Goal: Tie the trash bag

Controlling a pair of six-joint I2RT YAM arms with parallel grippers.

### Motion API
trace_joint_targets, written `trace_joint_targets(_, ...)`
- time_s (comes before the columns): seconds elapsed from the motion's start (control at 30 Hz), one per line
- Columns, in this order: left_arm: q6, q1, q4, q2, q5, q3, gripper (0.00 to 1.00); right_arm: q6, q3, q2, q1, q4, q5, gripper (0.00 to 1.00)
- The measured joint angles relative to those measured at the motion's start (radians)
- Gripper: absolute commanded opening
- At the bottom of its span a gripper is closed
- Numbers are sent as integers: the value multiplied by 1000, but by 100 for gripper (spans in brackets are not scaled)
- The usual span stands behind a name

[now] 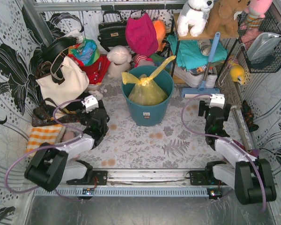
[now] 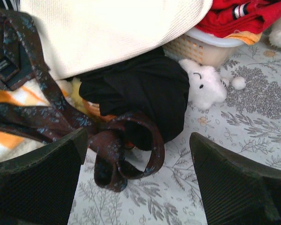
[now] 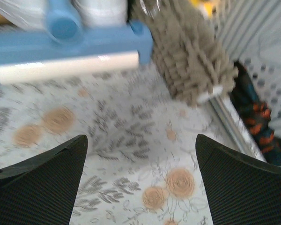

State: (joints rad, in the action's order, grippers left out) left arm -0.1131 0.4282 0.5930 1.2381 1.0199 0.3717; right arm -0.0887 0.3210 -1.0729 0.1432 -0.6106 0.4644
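Trash bag (image 1: pixel 147 91) sits in teal bin (image 1: pixel 152 117) at 12 o'clock, tails poking over the rim. I see left gripper (image 2: pixel 136 145) at 8 and right gripper (image 3: pixel 141 145) at 4, both spread wide, empty (open table (image 1: pixel 145 140) between); tote (image 1: pixel 61 82) crowds 10.

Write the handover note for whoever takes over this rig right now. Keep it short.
Left claw: open, empty, down by the cream tote bag, well clear of the job.
Right claw: open, empty, low over the floor, facing the blue mop head.
Trash bag: sits in the teal bin at centre, neck gathered, two tails sticking out.
Done: the top looks knotted.
Left: confirm the knot is tight; the top view cannot settle that. Nothing else apparent.
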Motion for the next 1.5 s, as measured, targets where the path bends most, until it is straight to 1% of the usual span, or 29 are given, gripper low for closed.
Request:
trace_joint_targets(0.07, 40, -9, 129, 56, -13, -31, 98, 34, -38, -51, -49, -31, -13, 97)
trace_joint_targets(0.13, 64, -30, 243, 106, -42, -64, 98, 55, -59, -105, -73, -79, -22, 97)
trace_joint_targets(0.27, 81, -98, 417, 186, -146, -120, 98, 89, -105, -205, -105, -232, -54, 97)
trace_joint_targets(0.37, 80, -148, 450, 207, -255, -127, 98, 105, -113, -260, -124, -299, -76, 97)
trace_joint_targets(0.43, 77, -182, 467, 203, -340, -127, 98, 108, -113, -309, -131, -380, -103, 97)
trace_joint_targets(0.53, 72, -235, 509, 191, -484, -150, 98, 106, -112, -371, -133, -441, -169, 97)
trace_joint_targets(0.63, 66, -285, 598, 209, -624, -203, 98, 96, -112, -414, -134, -493, -243, 97)
trace_joint_targets(0.73, 63, -307, 600, 225, -711, -206, 98, 76, -115, -452, -134, -557, -305, 97)
trace_joint_targets(0.9, 51, -312, 603, 226, -752, -200, 98, 68, -117, -459, -134, -605, -338, 97)
trace_joint_targets(1.1, 42, -312, 603, 226, -768, -198, 98, 67, -127, -460, -134, -648, -307, 97)
trace_joint_targets(1.5, 39, -312, 603, 226, -770, -192, 98, 67, -128, -460, -134, -660, -291, 97)
